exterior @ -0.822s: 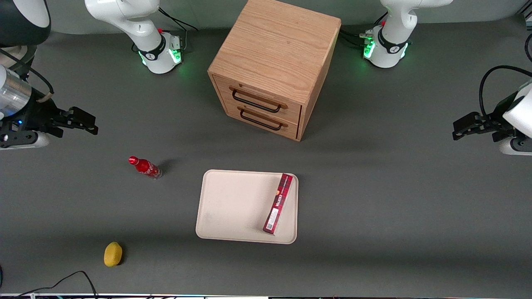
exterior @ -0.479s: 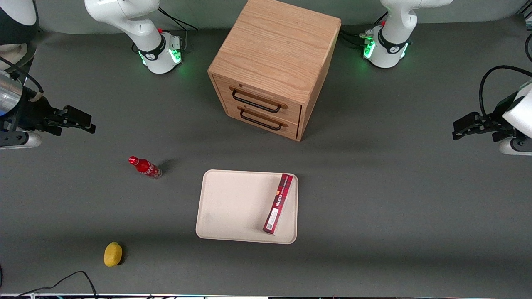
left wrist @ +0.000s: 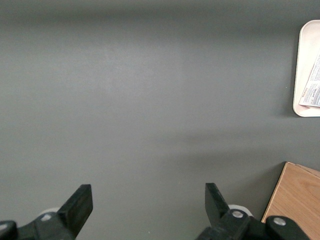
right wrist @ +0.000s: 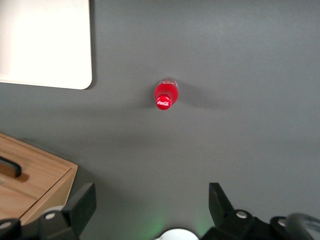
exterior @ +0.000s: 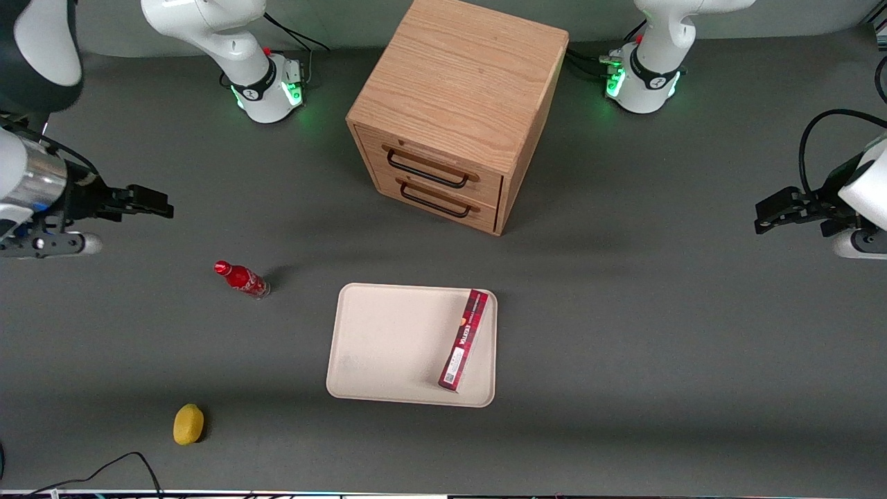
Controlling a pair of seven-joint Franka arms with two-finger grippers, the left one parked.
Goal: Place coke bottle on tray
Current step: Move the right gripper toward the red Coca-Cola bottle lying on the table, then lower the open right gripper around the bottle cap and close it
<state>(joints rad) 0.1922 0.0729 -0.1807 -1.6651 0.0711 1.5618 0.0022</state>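
The small red coke bottle (right wrist: 165, 95) with its red cap bore a white Coca-Cola script logo on the cap top. The long flat red box (exterior: 463, 339) on the cream-beige tray (exterior: 388, 346) carried white lettering, too small to read.

The rig note required the gripper (exterior: 156, 202): it hung above the table near the working arm's end.

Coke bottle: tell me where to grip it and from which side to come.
Probably grip the coke bottle across its body just below the red cap, coming from above: it stands upright, apart from the tray. The open gripper hangs high, toward the working arm's end.

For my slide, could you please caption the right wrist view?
Open gripper hovers above the upright coke bottle, which stands on the table apart from the tray.
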